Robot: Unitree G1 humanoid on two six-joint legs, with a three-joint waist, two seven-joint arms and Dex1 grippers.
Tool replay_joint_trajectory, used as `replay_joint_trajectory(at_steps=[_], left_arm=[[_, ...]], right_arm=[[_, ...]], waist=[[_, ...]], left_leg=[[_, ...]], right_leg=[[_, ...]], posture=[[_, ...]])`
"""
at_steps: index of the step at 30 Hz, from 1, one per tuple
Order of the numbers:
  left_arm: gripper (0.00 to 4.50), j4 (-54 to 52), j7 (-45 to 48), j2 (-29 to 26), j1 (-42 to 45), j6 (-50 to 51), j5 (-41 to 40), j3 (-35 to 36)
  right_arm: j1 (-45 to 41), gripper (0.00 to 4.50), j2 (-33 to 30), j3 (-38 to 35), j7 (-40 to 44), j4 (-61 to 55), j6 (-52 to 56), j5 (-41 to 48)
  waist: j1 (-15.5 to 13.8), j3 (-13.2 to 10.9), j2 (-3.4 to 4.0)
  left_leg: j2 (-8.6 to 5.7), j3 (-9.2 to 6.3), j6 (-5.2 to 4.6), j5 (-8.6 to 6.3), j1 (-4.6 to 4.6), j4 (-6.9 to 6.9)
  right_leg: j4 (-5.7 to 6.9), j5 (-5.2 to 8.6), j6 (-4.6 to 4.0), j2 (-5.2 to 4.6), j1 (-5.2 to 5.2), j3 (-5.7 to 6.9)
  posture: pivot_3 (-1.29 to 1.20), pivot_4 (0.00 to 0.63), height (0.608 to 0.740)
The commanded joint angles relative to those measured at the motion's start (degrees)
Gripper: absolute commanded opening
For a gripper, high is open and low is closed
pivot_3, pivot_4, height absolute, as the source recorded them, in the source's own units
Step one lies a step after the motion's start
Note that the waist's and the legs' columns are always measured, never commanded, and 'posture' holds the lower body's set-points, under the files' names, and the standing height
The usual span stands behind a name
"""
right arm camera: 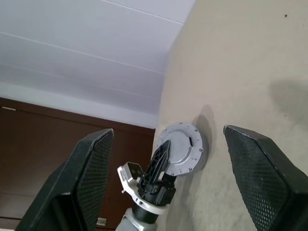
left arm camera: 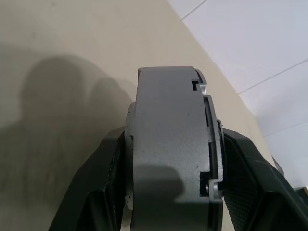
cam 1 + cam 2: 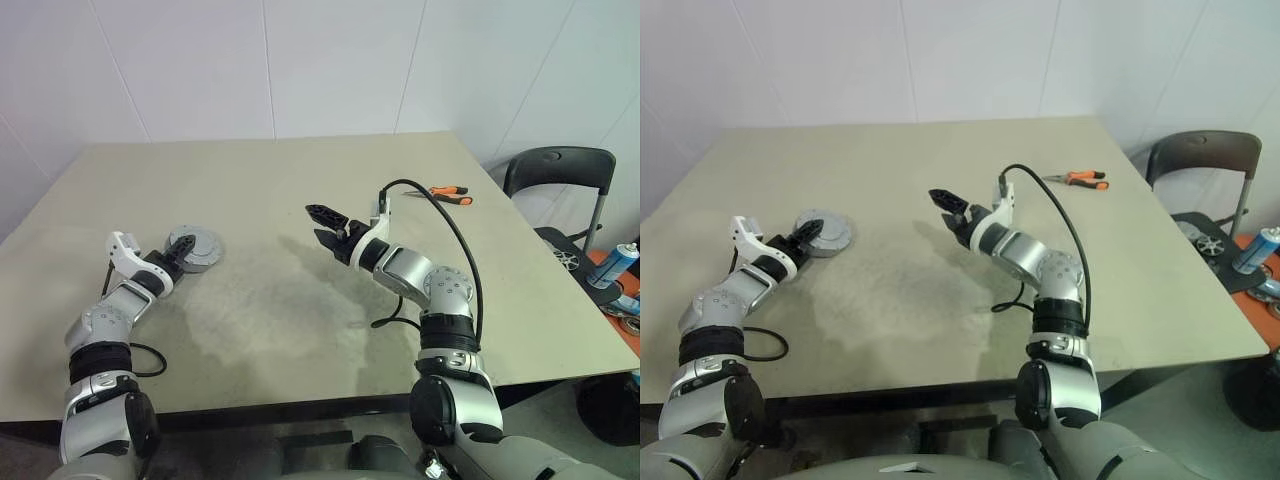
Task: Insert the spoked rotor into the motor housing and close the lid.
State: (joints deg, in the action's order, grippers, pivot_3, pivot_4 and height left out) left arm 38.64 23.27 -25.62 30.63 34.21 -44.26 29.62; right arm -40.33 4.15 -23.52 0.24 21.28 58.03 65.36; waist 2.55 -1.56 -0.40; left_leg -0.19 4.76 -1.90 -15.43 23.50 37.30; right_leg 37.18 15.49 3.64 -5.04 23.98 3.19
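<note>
The table takes up most of the head views, and the closed motor assembly is at its left-centre — the grey lid on top of the motor housing, seen edge-on in the left wrist view. The spoked rotor cannot be seen; I judge it is shut inside.

The left gripper sits right at the assembly's lower-left edge, its fingers spread either side of the stacked disc and holding it. The disc is round, so it has no long axis; its flat faces are tilted to the table.

The right gripper hangs mid-frame, spread and empty, pointing left toward the assembly but well apart from it; the left arm is far nearer.

Orange-handled pliers lie at the upper right. No writing can be read.
</note>
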Motion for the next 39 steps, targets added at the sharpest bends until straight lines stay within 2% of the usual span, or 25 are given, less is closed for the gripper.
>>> replay_joint_trajectory(at_steps=[1,4,8,12,18,22,26,28,33,36,39], left_arm=[[3.57,2.89,0.75,-1.37,1.89,-4.11,2.9,0.36],[4.48,4.21,0.79,-2.53,2.06,-3.31,3.79,0.97],[4.48,3.0,2.42,-5.32,1.34,-2.09,3.29,2.59],[4.48,2.35,9.11,-14.06,1.52,1.12,1.69,4.89],[4.48,7.08,16.58,-26.59,3.54,1.91,4.72,4.27],[4.48,10.72,21.2,-31.64,8.34,-0.31,6.53,3.58],[4.48,5.65,24.91,-30.75,10.9,2.22,6.08,1.73],[4.48,-0.49,26.71,-28.7,9.33,5.17,5.05,0.18],[4.48,-26.77,27.48,-20.33,0.3,14.77,-0.47,-6.61],[4.48,-33.67,26.38,-16.8,-2.0,16.79,-0.66,-10.39],[4.48,-35.98,24.52,-14.47,-2.01,18.69,-1.13,-11.97]], right_arm=[[-0.87,3.83,-0.22,-0.08,0.72,-1.18,-0.44,-0.01],[-0.57,3.83,-0.35,0.27,1.21,-1.48,-0.26,-0.28],[-0.44,3.83,-0.05,0.44,1.98,-1.79,-0.22,-0.35],[-0.68,3.83,0.21,0.77,2.73,-1.19,-0.46,-0.97],[-1.03,3.83,0.68,1.15,3.86,0.03,-1.18,-2.22],[-1.18,3.83,0.52,1.17,4.39,0.06,-1.11,-2.47],[-0.74,3.83,-1.91,1.95,5.56,-1.42,0.61,-3.22],[-0.98,3.83,-4.26,2.72,7.43,-2.63,1.19,-3.95],[-3.7,3.83,-13.34,5.09,14.57,-9.92,1.56,-5.55],[-2.35,3.83,-21.59,14.28,21.51,-15.13,-1.65,-14.65],[-0.52,3.83,-26.56,20.43,24.56,-16.27,-7.68,-23.7]], waist=[[0.0,0.0,0.0],[0.02,0.01,-0.02],[0.35,0.01,-0.02],[0.94,0.03,-0.08],[1.45,0.03,-0.08],[1.37,0.06,-0.17],[1.28,0.08,-0.2],[1.36,0.07,-0.19],[1.35,-0.04,0.0],[1.58,-0.04,-0.01],[1.63,-0.04,-0.01]], left_leg=[[0.0,0.0,0.0,0.0,0.0,0.0],[0.01,0.0,0.0,0.0,0.0,0.0],[0.02,0.02,0.03,0.02,-0.01,-0.02],[0.02,0.03,0.04,0.02,0.01,-0.09],[0.01,0.05,0.17,-0.06,0.02,-0.13],[0.01,0.04,0.25,-0.04,0.02,-0.12],[-0.04,0.04,0.25,-0.05,0.02,-0.12],[-0.04,0.06,0.25,-0.06,0.02,-0.15],[-0.06,0.09,0.24,-0.05,0.04,-0.22],[-0.07,0.1,0.1,0.02,0.09,-0.22],[0.0,0.17,0.04,0.04,0.02,-0.24]], right_leg=[[0.01,-0.01,-0.01,-0.01,0.0,0.0],[0.02,-0.01,-0.02,-0.01,0.02,0.0],[0.06,-0.02,-0.02,-0.01,0.06,0.0],[0.08,-0.02,-0.03,-0.01,0.13,0.0],[0.07,-0.02,-0.04,-0.05,0.18,-0.01],[0.07,-0.02,-0.05,-0.05,0.18,0.0],[0.02,-0.03,-0.07,-0.12,0.13,0.0],[0.02,-0.03,-0.07,-0.14,0.14,-0.01],[0.05,-0.04,-0.06,-0.15,0.21,-0.04],[0.06,-0.04,-0.06,-0.16,0.28,-0.05],[0.06,-0.03,-0.07,-0.08,0.29,-0.05]], posture=[[0.0,0.0,0.74],[0.0,0.0,0.74],[0.0,0.0,0.74],[0.0,0.0,0.74],[0.0,0.0,0.74],[0.0,0.0,0.74],[0.0,0.0,0.74],[0.0,0.0,0.74],[0.0,0.0,0.74],[0.0,0.0,0.74],[0.0,0.0,0.74]])
